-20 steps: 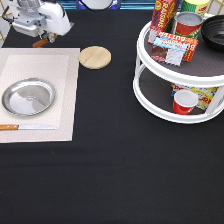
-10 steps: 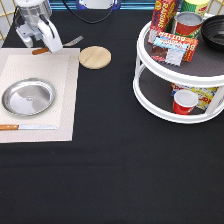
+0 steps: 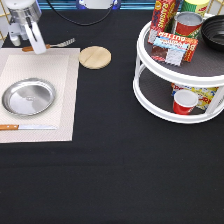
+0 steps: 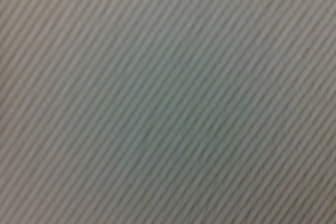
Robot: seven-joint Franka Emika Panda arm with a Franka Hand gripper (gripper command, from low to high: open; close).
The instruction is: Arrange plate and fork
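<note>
The silver plate (image 3: 28, 96) lies on the pale placemat (image 3: 62, 75) at the exterior view's left. The fork (image 3: 55, 45), with an orange-brown handle and silver tines, is held just above the mat's top edge, tines pointing to the exterior view's right. My gripper (image 3: 34, 46) is low at the exterior view's top left, shut on the fork's handle. The wrist view shows only the mat's ribbed weave (image 4: 168, 112) from very close.
A wooden-handled knife (image 3: 27, 127) lies on the mat below the plate. A round wooden disc (image 3: 95, 57) sits right of the mat. A white two-tier turntable (image 3: 150, 95) with cans, boxes and a red cup (image 3: 184, 102) stands at the exterior view's right.
My gripper has come down and shifted towards the exterior view's left with the fork, bringing it low to the mat's top edge. Plate, knife and disc have not moved.
</note>
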